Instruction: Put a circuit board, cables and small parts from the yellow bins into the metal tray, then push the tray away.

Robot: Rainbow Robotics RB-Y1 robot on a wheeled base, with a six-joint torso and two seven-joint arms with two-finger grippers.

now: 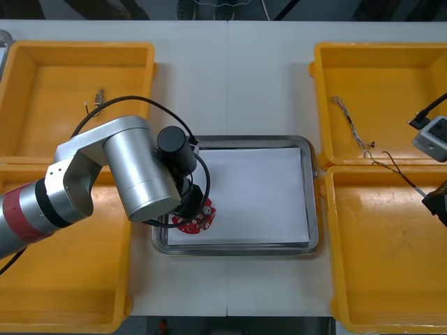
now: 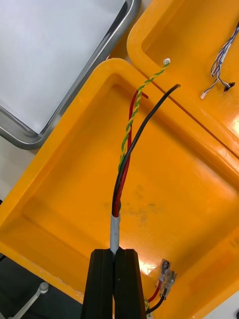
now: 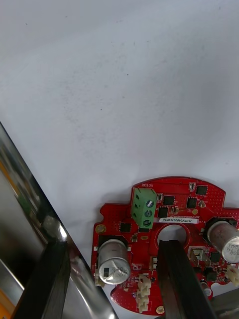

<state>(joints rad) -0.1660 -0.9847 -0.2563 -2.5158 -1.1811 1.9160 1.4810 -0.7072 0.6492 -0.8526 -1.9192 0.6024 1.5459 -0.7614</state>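
1. Near left: I read the left gripper at the near left corner of the metal tray. Its fingers stand apart. One is just beside the tray's left rim and the other is over the middle of the circuit board.
2. The circuit board lies flat on the tray's white inside, in that near left corner, and neither finger grips it. I judge the board step done.
3. Near right: the right gripper is above the near right bin, close to its right side. Its fingers are closed on the grey sleeve of a cable bundle of red, yellow-green twisted and black leads. The free ends reach toward the wall shared with the far right bin.
4. Step in hand, as I judge it: cable transfer.
5. Next move: I keep the left arm at the board and open the right gripper where it is, above the near right bin.
6. Far right: a blue and white cable lies in the far right bin, not yet picked.
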